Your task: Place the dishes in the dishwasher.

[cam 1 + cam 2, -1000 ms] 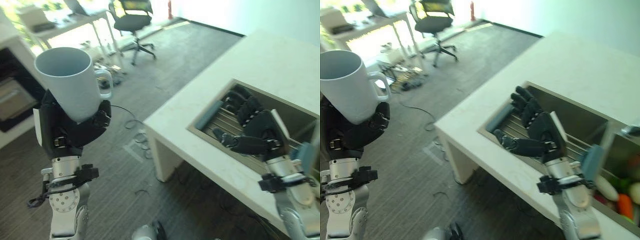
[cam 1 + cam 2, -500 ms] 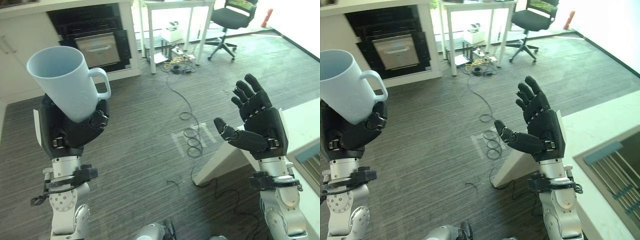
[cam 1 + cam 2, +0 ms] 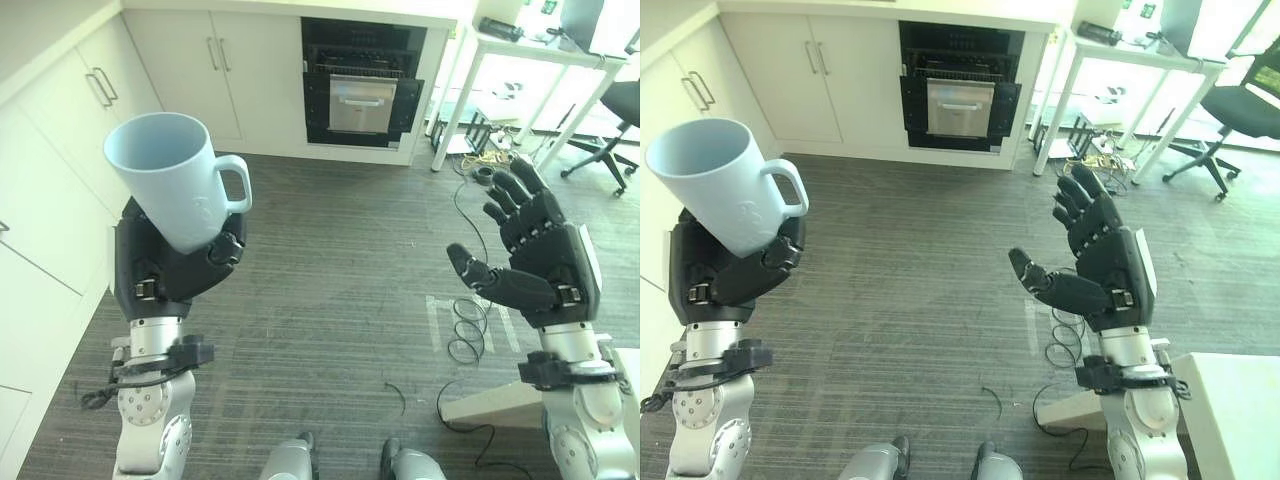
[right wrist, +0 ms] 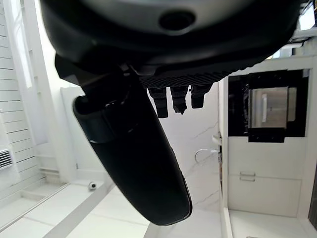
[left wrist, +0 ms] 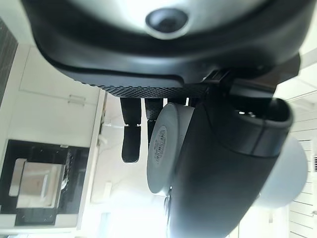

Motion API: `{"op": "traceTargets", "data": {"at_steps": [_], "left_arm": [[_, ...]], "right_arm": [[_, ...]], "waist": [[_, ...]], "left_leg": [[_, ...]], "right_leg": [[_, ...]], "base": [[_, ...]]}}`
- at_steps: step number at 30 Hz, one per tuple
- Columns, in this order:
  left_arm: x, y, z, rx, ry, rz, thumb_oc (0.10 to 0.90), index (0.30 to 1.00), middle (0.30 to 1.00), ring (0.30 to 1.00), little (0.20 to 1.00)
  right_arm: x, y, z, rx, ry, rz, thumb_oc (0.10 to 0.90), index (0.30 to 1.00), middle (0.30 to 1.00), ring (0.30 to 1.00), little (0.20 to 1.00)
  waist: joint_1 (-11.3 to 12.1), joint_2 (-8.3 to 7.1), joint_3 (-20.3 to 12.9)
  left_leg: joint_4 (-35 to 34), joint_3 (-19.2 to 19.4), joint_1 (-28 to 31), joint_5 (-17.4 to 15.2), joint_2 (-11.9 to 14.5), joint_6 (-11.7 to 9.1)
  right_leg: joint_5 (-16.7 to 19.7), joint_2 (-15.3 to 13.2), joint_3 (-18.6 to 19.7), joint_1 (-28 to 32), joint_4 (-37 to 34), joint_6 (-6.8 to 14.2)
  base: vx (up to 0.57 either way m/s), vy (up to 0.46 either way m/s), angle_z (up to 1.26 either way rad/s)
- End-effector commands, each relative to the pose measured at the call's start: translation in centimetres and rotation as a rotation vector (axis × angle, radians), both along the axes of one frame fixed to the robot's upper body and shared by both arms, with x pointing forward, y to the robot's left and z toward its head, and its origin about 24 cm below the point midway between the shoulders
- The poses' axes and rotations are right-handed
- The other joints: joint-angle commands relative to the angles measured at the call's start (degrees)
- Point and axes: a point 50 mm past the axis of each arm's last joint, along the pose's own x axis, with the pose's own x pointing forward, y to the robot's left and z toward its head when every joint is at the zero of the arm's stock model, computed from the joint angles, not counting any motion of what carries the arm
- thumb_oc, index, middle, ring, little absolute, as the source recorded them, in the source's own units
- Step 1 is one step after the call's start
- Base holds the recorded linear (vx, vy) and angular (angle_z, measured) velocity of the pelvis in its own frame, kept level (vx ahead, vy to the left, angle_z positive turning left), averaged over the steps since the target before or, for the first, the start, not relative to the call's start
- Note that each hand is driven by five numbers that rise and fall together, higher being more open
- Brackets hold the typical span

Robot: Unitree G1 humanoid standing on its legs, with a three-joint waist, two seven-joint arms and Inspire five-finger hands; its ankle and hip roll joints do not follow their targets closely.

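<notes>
Holding: left hand (image 3: 165,270) at 9 o'clock, fingers curled round the low part of a mug (image 3: 172,180), gripping it tight.
Mug: pale blue, tipped a bit toward 11 o'clock, open mouth up, nothing seen inside. Handle points to 3 o'clock. Up in the air, well above the floor (image 3: 330,270).
Mug bottom: seen in the left wrist view as a round pale disc (image 5: 166,148), pressed between thumb and fingers (image 5: 130,134).
Right hand: up at 3 o'clock (image 3: 545,270), palm facing the mug, fingers spread wide and nearly straight, thumb sticking out toward 9 o'clock. Nothing in it. Well apart from the mug.
Right wrist view: thumb (image 4: 133,148) big and dark, fingertips (image 4: 178,99) short in a row, nothing between them.
Dishwasher: dark front with a silver panel (image 3: 362,100), far off at 12 o'clock, set into white cupboards (image 3: 210,70). Door looks open.
More cupboards: white, along the 9 o'clock side (image 3: 50,200).
Table: white legs at 1 o'clock (image 3: 500,80), cables and small stuff on the floor under it.
Chair: dark, on wheels, at 2 o'clock (image 3: 1240,120).
Counter corner: white, low at 4 o'clock (image 3: 1230,410).
</notes>
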Motion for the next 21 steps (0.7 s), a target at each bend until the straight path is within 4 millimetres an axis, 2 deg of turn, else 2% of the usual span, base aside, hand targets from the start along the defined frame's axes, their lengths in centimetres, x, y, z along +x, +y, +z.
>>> {"op": "traceTargets", "data": {"at_steps": [1, 8, 9, 10, 15, 18, 20, 21], "left_arm": [[-0.9, -0.6, 4.9, 0.06, -0.279, -0.019, 0.4, 0.3, 0.3, 0.3, 0.3], [-1.0, -0.3, 4.7, 0.064, -0.255, -0.019, 0.4, 0.3, 0.3, 0.3, 0.3], [0.5, -1.8, 4.6, 0.063, -0.259, -0.044, 0.4, 0.3, 0.3, 0.3, 0.3], [0.1, -1.8, 4.4, 0.039, -0.261, -0.079, 0.4, 0.3, 0.3, 0.3, 0.3], [0.0, -1.9, 4.2, 0.025, -0.257, -0.092, 0.4, 0.3, 0.3, 0.3, 0.3], [-0.3, -1.5, 4.2, 0.01, -0.257, -0.095, 0.4, 0.3, 0.3, 0.3, 0.3], [-0.3, -1.5, 4.2, 0.004, -0.26, -0.094, 0.4, 0.3, 0.3, 0.3, 0.3], [-0.4, -1.4, 4.1, -0.003, -0.264, -0.092, 0.4, 0.3, 0.3, 0.3, 0.3]], "right_arm": [[-0.6, 0.4, 3.6, 0.01, -0.203, 0.028, 0.8, 0.9, 0.9, 0.9, 0.9], [-0.7, 0.7, 3.3, 0.003, -0.188, 0.043, 0.8, 0.9, 0.9, 0.9, 0.9], [0.9, 2.5, 2.8, -0.031, -0.126, 0.173, 0.8, 0.9, 0.9, 0.9, 0.9], [0.4, 2.0, 2.8, -0.006, -0.141, 0.168, 0.8, 0.9, 0.9, 0.9, 0.9], [-0.2, 1.8, 2.6, 0.02, -0.137, 0.136, 0.8, 0.9, 0.9, 0.9, 0.9], [-0.6, 1.2, 2.5, 0.018, -0.133, 0.121, 0.8, 0.9, 0.9, 0.9, 0.9], [-0.5, 1.1, 2.6, 0.021, -0.133, 0.118, 0.8, 0.9, 0.9, 0.9, 0.9], [-0.3, 0.8, 2.7, 0.032, -0.141, 0.112, 0.8, 0.9, 0.9, 0.9, 0.9]], "waist": [[-1.17, 0.99, -6.56], [-1.47, 1.41, -6.68], [-1.4, 0.18, -6.02], [-1.8, 0.27, -6.11], [-2.68, 0.61, -6.38], [-3.13, 0.8, -5.77], [-2.96, 0.58, -4.97], [-2.88, -0.44, -4.07]], "left_leg": [[-2.58, 5.02, 4.45, -6.53, 0.59, -0.7], [-2.58, 4.49, 4.21, -6.4, 1.28, -1.38], [-2.58, 9.92, 2.66, -6.45, 0.48, 1.1], [-2.58, 10.15, 3.32, -6.81, 0.87, 0.75], [-2.58, 10.21, 3.44, -6.75, 1.66, 0.16], [-2.58, 10.91, 4.21, -5.32, 2.03, -0.73], [-2.58, 10.89, 4.81, -4.5, 1.7, -1.14], [-2.58, 10.87, 6.09, -4.09, 0.16, -0.84]], "right_leg": [[-7.02, 1.18, -2.69, 1.0, 0.75, 1.38], [-7.27, 0.76, -3.91, 1.24, 0.75, 1.22], [-6.3, 0.19, -2.56, -0.78, 0.75, 1.89], [-7.02, 0.52, -2.85, -0.24, 0.75, 1.52], [-7.8, 1.44, -3.0, -0.06, 0.75, 0.92], [-7.99, 1.76, -3.33, 0.28, 0.75, -0.01], [-7.88, 1.63, -3.26, 0.61, 0.75, -0.47], [-7.63, 1.32, -2.18, 0.78, 0.75, -1.16]], "base": [[0.02, -0.101, 0.13], [0.0, -0.047, 0.08], [0.05, -0.141, 0.03], [0.06, -0.192, -0.01], [0.05, -0.177, 0.07], [0.07, -0.191, 0.12], [0.06, -0.18, 0.19], [0.1, -0.257, 0.14]]}}
